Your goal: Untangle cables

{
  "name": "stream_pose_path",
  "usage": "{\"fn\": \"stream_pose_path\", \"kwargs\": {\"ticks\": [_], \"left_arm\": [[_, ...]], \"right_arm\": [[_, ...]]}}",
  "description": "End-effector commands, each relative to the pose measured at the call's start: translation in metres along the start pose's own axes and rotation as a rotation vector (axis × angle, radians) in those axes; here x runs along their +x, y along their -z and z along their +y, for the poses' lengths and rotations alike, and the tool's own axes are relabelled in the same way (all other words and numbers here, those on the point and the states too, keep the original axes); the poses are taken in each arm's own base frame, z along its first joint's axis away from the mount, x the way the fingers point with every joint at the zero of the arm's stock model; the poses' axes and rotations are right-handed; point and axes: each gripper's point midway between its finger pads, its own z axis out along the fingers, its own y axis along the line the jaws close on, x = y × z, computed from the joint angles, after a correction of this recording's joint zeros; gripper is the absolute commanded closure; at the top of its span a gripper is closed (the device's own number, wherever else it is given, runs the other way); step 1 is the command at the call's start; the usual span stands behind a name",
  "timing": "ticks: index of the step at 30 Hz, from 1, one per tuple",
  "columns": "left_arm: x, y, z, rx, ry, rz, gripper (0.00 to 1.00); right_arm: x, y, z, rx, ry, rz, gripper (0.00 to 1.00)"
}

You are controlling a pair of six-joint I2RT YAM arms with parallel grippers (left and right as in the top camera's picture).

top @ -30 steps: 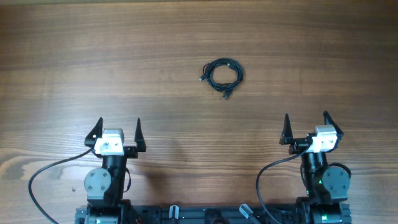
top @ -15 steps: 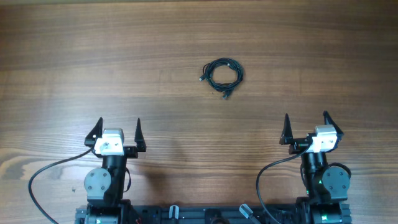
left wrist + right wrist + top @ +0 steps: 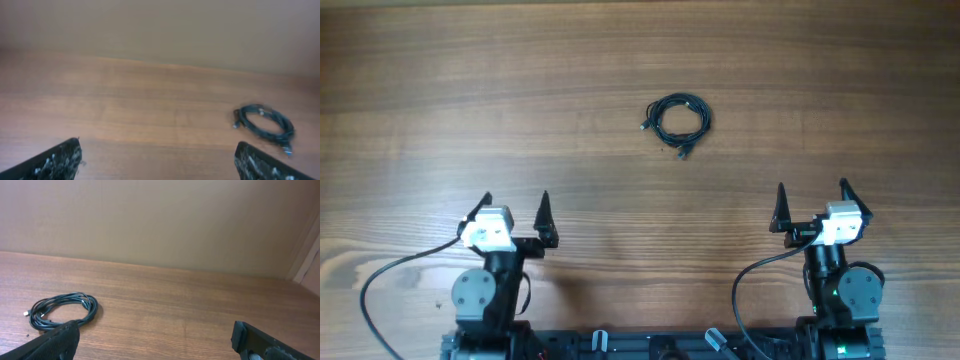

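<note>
The cables (image 3: 678, 118) lie as one small black coil on the wooden table, far middle, with tiny plugs sticking out at its left and lower edges. The coil also shows in the left wrist view (image 3: 264, 125) and in the right wrist view (image 3: 62, 311). My left gripper (image 3: 513, 208) is open and empty near the front left, well short of the coil. My right gripper (image 3: 811, 200) is open and empty near the front right, also apart from the coil.
The wooden table (image 3: 440, 100) fills the overhead view. Thicker black wires (image 3: 390, 285) loop from both arm bases at the front edge. A plain beige wall (image 3: 160, 220) rises behind the table's far edge.
My left gripper has turned slightly, its white wrist block shifting a little left. The right arm and the coil have not moved.
</note>
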Motion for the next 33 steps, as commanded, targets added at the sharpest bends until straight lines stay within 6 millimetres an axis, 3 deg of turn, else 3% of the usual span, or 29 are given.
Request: {"fn": "stream_pose_path", "kwargs": {"ticks": [1,7,11,13,15,16,17,20,21,33], "left_arm": [[-0.061,0.033,-0.016,0.051,0.063,-0.047,0.00],[-0.142,0.066,-0.029,0.046,0.059,0.047,0.00],[-0.188,0.055,-0.035,0.036,0.018,0.172,0.00],[-0.206,0.034,-0.037,0.026,-0.012,0.277,0.15],[-0.217,0.012,-0.037,0.018,-0.006,0.354,0.46],[-0.221,0.003,-0.038,0.016,-0.005,0.372,0.37],[-0.223,-0.007,-0.038,0.014,-0.004,0.387,0.17],[-0.214,-0.029,-0.036,0.031,-0.094,0.430,0.12],[-0.211,-0.034,-0.036,0.038,-0.127,0.444,0.00],[-0.203,-0.036,-0.038,0.060,-0.145,0.477,0.00]], "right_arm": [[-0.001,0.000,0.002,-0.012,0.008,-0.008,0.00],[-0.001,0.000,0.002,-0.012,0.008,-0.008,0.00],[-0.001,0.000,0.002,-0.012,0.008,-0.008,0.00],[-0.001,0.000,0.002,-0.012,0.008,-0.008,0.00],[-0.001,0.000,0.002,-0.012,0.008,-0.008,0.00],[-0.001,0.000,0.002,-0.012,0.008,-0.008,0.00],[-0.001,0.000,0.002,-0.012,0.009,-0.008,0.00],[-0.001,0.000,0.002,-0.012,0.008,-0.008,0.00],[-0.001,0.000,0.002,-0.012,0.008,-0.008,0.00],[-0.001,0.000,0.002,-0.012,0.008,-0.008,0.00]]}}
